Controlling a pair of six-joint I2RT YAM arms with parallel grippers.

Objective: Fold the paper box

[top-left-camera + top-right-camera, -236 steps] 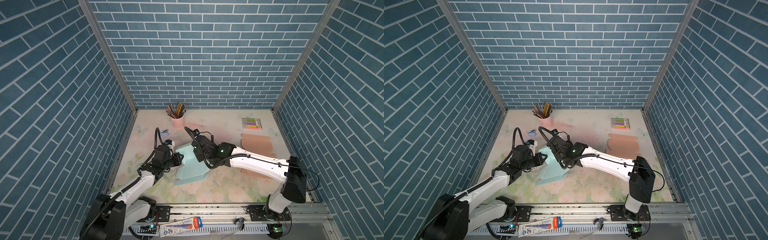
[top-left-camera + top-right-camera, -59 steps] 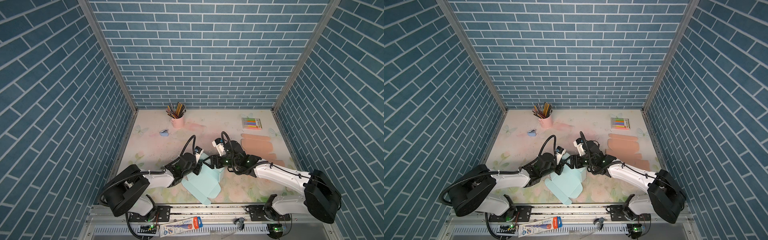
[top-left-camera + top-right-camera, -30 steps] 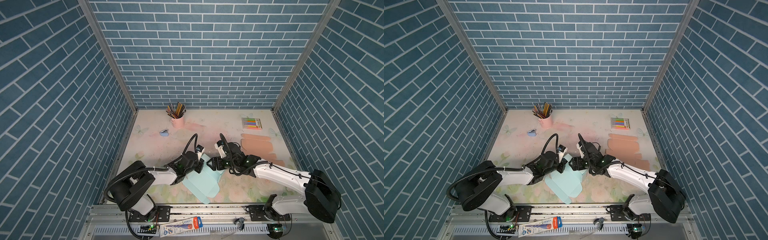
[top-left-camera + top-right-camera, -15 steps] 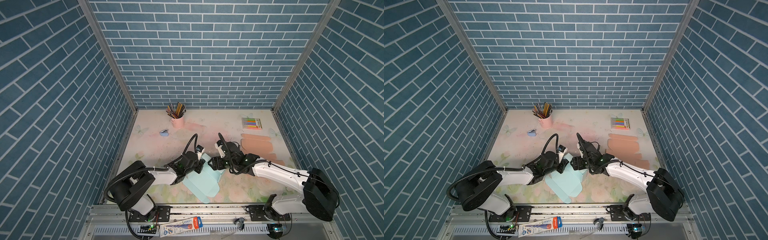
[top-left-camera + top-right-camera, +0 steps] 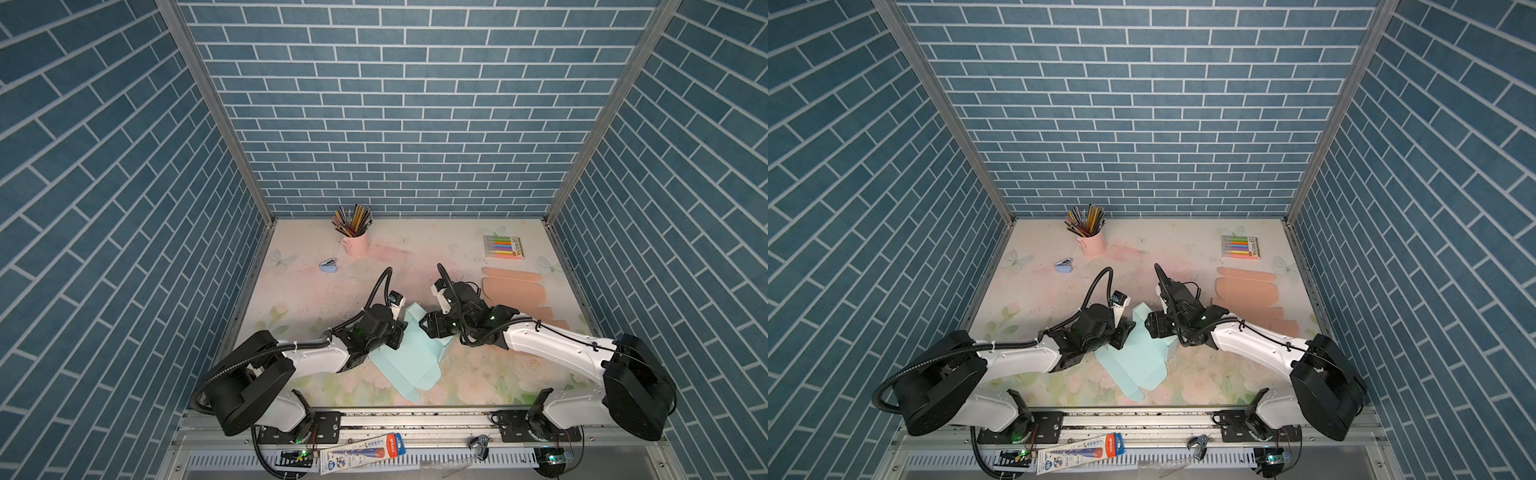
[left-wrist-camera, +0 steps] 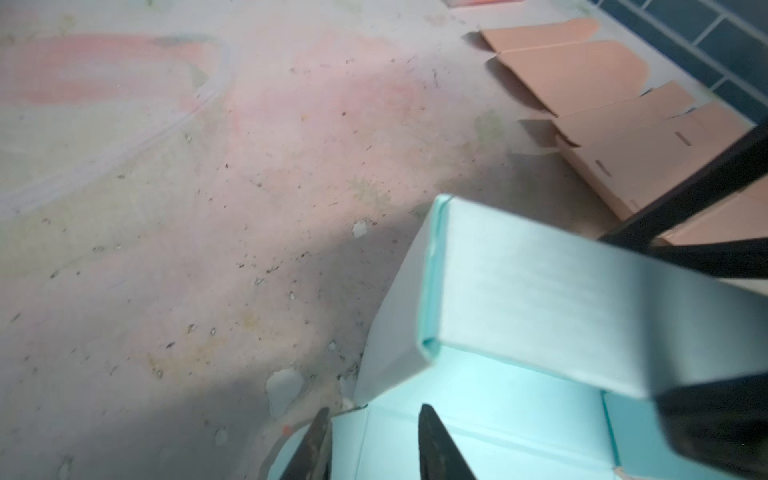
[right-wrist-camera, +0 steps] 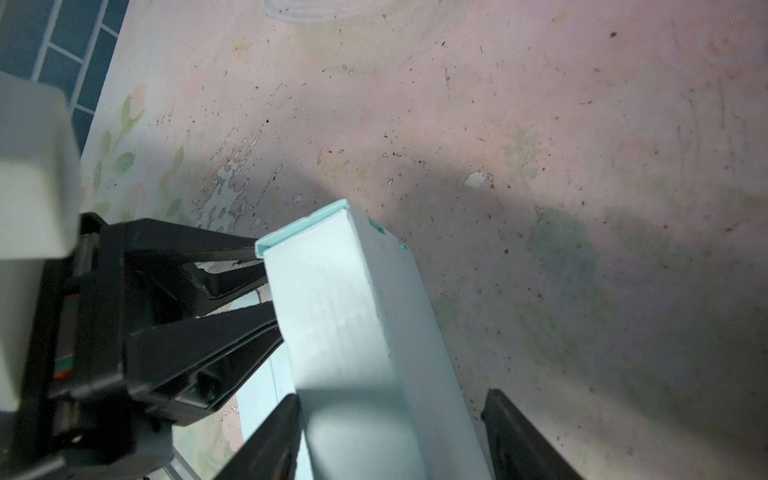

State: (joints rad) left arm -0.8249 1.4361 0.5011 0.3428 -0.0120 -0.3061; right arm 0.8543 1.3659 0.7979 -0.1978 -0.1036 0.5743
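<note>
The paper box [image 5: 409, 353], a pale blue sheet, was found on the table [image 5: 311, 291] near its front middle, between the two arms, in both top views. One long wall [image 7: 345, 311] had been raised and doubled over along the sheet's far edge. The rest of the sheet was seen lying flat toward the front edge, its flaps spread out. The task was therefore judged to be at an early to middle stage. The other walls, the end flaps and the closing tucks were left to be done.

The left gripper [image 5: 397, 334] was placed at the left side of the raised wall. Its fingers [image 6: 436, 444] were held apart over the flat panel, and nothing was seen clamped between them. The right gripper [image 5: 426, 326] was set astride the wall from the other side. Its fingers [image 7: 266, 436] were spread. One was laid against the wall's face, and bare table was seen between the wall and the other, so no firm grip was shown.

Flat pink sheets [image 5: 513, 289] were left unused well to the right.
</note>
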